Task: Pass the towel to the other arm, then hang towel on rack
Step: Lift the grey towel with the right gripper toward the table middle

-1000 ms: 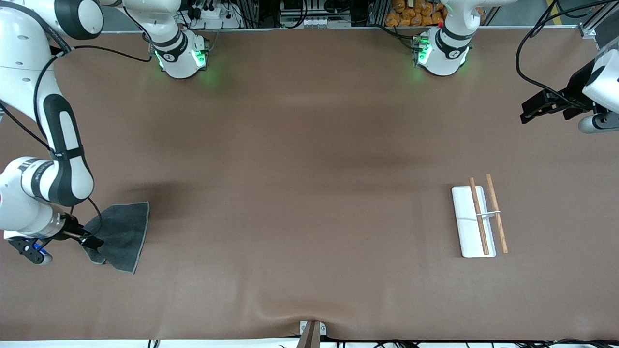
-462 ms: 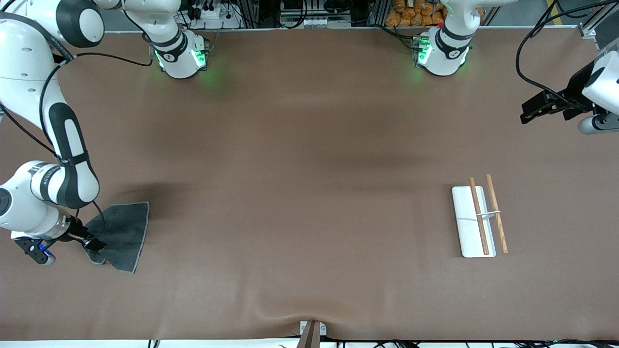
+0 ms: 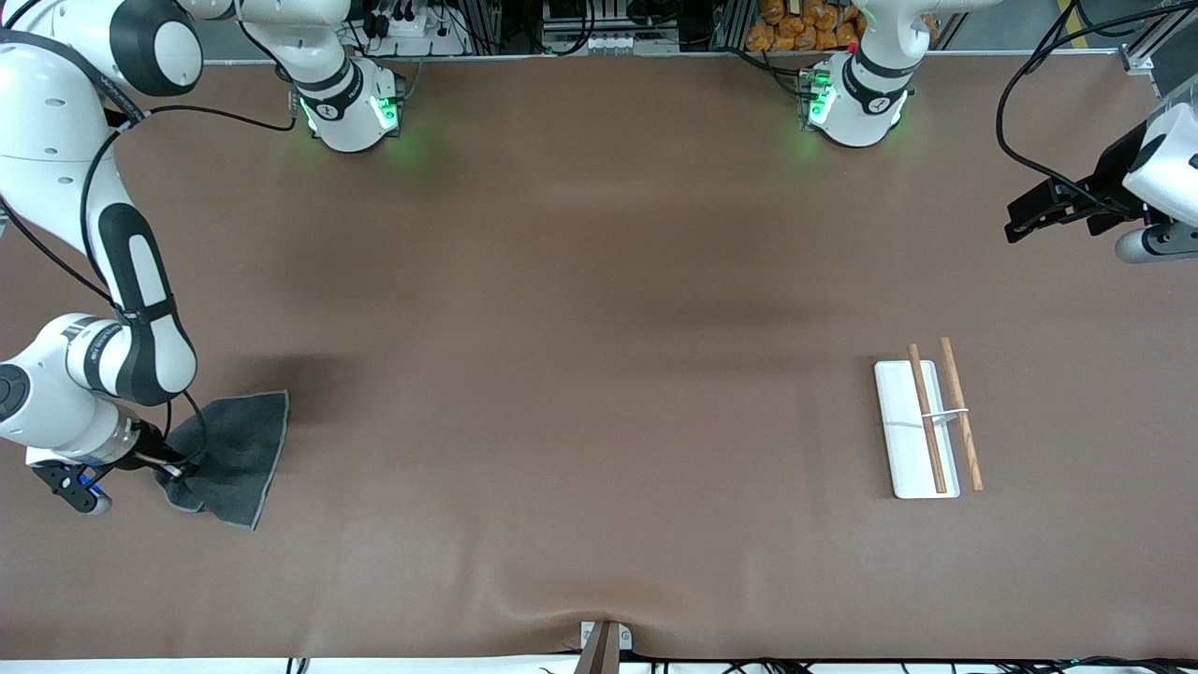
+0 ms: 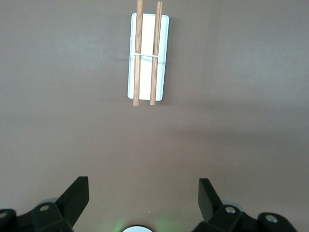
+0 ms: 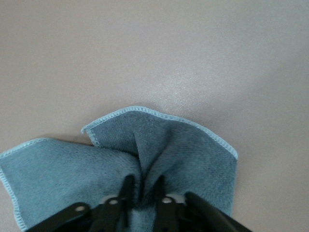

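The towel, dark grey with a lighter hem, lies on the table at the right arm's end, near the front camera. My right gripper is down on its edge, closing on a pinched fold of the towel, which puckers up between the fingers. The rack, a white tray base with two brown rods, stands toward the left arm's end; it also shows in the left wrist view. My left gripper is open and empty, up in the air over the table's end, waiting.
The brown table mat stretches bare between towel and rack. A small bracket sits at the mat's front edge, where the mat wrinkles slightly. The arm bases stand along the edge farthest from the front camera.
My right arm has shifted slightly, and the towel's edge at the gripper has bunched and drawn in a little. The left arm has barely moved.
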Available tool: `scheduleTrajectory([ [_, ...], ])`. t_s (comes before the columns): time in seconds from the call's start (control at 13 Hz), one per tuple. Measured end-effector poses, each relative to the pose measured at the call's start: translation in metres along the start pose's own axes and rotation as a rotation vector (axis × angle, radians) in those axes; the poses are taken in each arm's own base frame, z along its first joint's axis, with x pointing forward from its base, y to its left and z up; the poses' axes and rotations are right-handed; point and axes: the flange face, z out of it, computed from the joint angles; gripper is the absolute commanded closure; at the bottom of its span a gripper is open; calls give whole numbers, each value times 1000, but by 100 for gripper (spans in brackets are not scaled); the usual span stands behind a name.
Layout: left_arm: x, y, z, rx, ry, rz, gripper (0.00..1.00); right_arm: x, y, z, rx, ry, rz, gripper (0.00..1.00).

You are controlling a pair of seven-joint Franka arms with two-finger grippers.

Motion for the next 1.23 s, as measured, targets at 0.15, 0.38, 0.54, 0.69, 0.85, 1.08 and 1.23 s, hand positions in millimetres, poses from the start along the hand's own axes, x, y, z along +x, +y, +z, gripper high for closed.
scheduleTrajectory([
  [0.15,0,0,1,0,-2,0,0,0,-2,0,2,2,-27,100],
  [0.38,0,0,1,0,1,0,0,3,-8,-9,9,18,-90,100],
  [0.54,0,0,2,0,0,0,0,6,-21,-29,14,17,-123,100],
  [0.69,1,0,2,0,0,0,0,1,-50,-76,18,0,-166,100],
  [0.85,1,0,3,0,-1,0,0,-18,-94,-137,26,-10,-231,100],
  [1.08,1,1,3,0,1,1,0,-70,-166,-205,48,-29,-333,100],
  [1.23,1,1,4,0,0,2,0,-123,-226,-232,55,-53,-324,100],
])
